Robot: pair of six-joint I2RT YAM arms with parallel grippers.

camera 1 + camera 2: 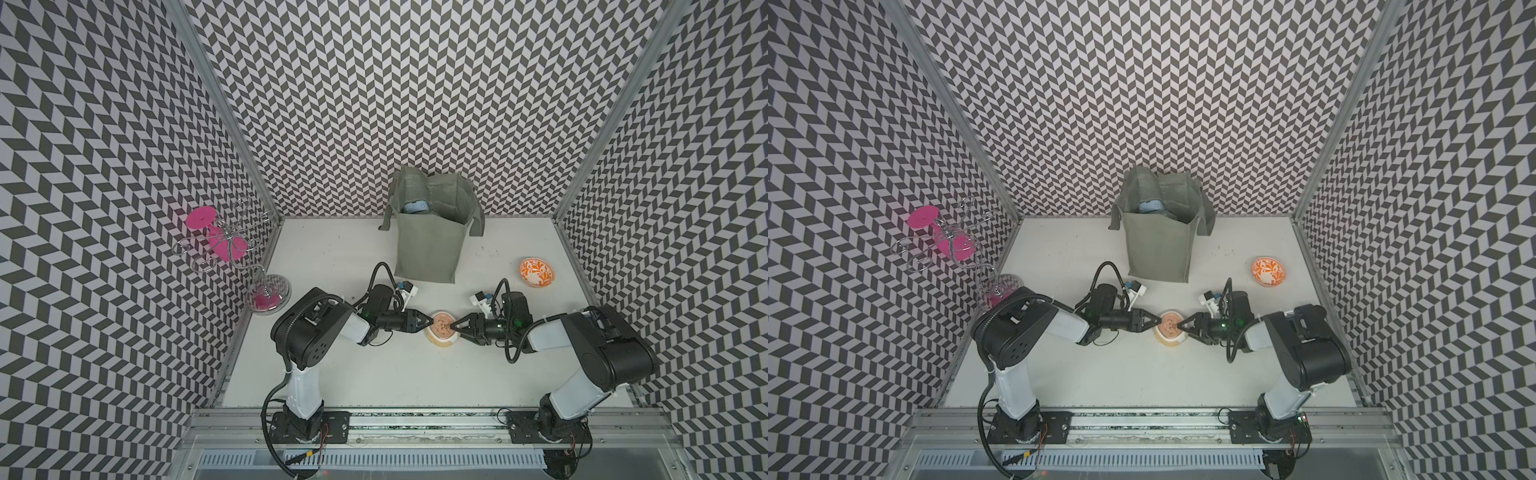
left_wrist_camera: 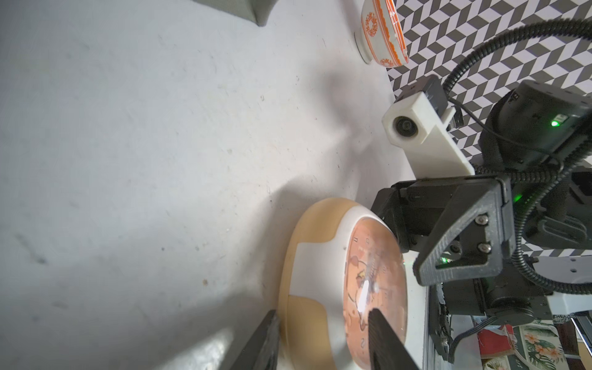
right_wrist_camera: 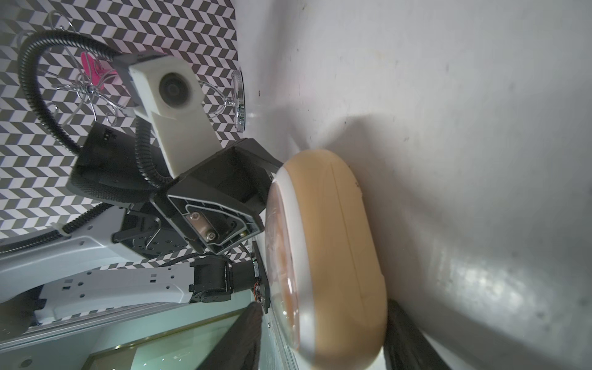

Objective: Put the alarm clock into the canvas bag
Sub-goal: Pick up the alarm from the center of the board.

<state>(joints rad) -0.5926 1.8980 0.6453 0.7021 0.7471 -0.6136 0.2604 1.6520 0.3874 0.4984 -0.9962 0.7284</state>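
Your alarm clock [image 1: 441,329] is not yet in the canvas bag [image 1: 428,249]. It lies on the worktop [image 1: 374,374] with its peach face up, near the front and well apart from the bag. The bag stands upright and open-mouthed at the back. Something pale blue [image 1: 417,206] shows inside its mouth, but I can't tell you what it is.

The left hand [image 1: 432,322] and the right hand [image 1: 455,326] meet the clock from opposite sides. In the left wrist view one finger [image 2: 384,339] lies across the face and its partner [image 2: 264,342] sits down by the tan back. The right hand's fingers [image 3: 238,339] straddle the opposite edge the same way. From these views you can't tell whether either hand has bitten down or merely brackets the clock.

By my reading you're at the grasp, and none of the carry is done. You have the lift, the trip back to the bag and the drop through its mouth left to do.
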